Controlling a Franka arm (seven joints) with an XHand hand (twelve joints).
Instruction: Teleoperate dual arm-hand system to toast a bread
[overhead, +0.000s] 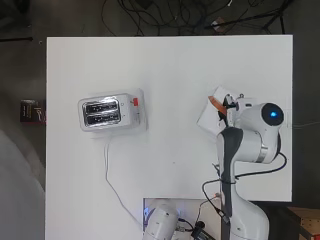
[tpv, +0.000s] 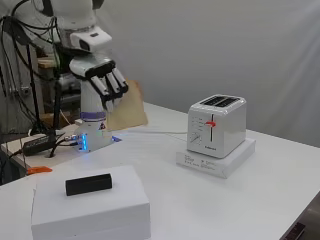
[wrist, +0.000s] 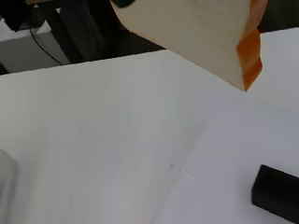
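- Bench: white, wide, carrying everything; cables run on the floor beyond its far edge.
- Arm: white, rises from its base at the bench edge and bends over the right-hand side in the overhead view.
- White box: flat, near the side camera, with a small black block lying on its top.
- Toaster: white, two slots on top, red lever on its front, standing on a flat white slab; its white cord trails across the bench toward the arm's base.
- Hand: raised above the bench, well apart from the toaster, fingers curled onto the bread.
- Bread slice: pale face, brown crust, held clear of the bench, hanging below the hand.
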